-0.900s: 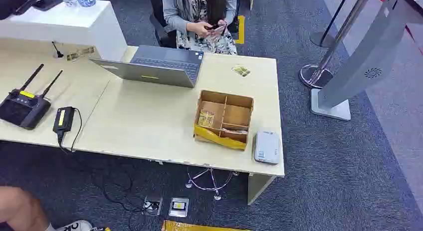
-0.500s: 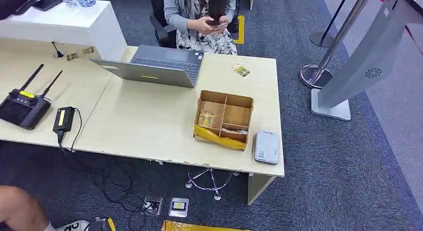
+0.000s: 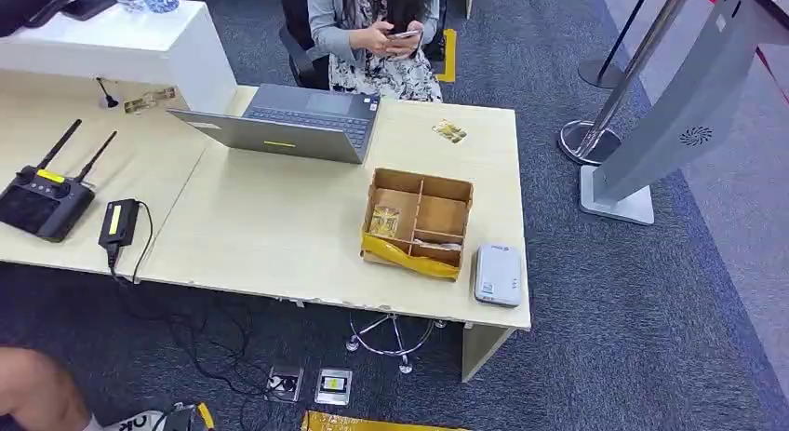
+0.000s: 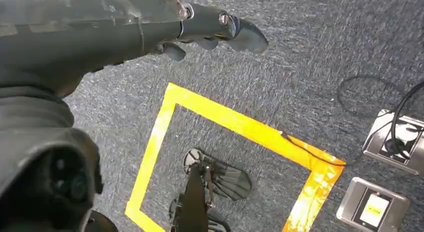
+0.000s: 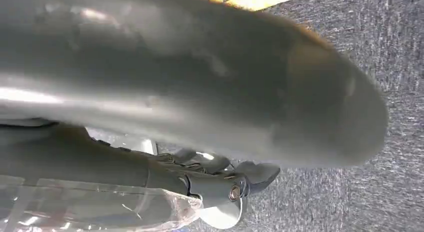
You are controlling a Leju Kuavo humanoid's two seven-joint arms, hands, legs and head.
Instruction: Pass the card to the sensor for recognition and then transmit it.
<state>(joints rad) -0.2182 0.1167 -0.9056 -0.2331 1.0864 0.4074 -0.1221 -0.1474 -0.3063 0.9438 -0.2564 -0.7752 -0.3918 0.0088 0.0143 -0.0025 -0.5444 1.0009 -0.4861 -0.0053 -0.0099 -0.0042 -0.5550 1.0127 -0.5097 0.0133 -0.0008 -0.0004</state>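
Head view looks down on a pale wooden desk (image 3: 270,235) standing on dark grey carpet (image 3: 614,310). At its far left sits a black controller (image 3: 42,200) with two antennas, and beside it a small black device (image 3: 119,222) whose cable runs off the desk's near edge. Further along, an open grey laptop (image 3: 298,122) lies toward the far side. Right of the middle is a brown cardboard box (image 3: 419,223) split into compartments; a card (image 3: 384,221) lies in its left compartment and a yellow strip lines its near wall. Just beside the box, at the desk's near right corner, rests the flat white sensor (image 3: 498,274). A small yellow-patterned item (image 3: 450,131) lies near the far right corner. Behind the desk a seated person (image 3: 372,31) holds a phone. On the right a slanted grey kiosk (image 3: 684,105) stands on the carpet, with a stanchion base (image 3: 584,138) next to it. Under the desk are two floor sockets (image 3: 312,384).

Left wrist view shows the left hand (image 4: 200,34) hanging over carpet marked with yellow tape (image 4: 235,124), fingers loosely spread and holding nothing. Right wrist view shows the right hand (image 5: 220,184) above the carpet, dark fingers apart with nothing visible in them.
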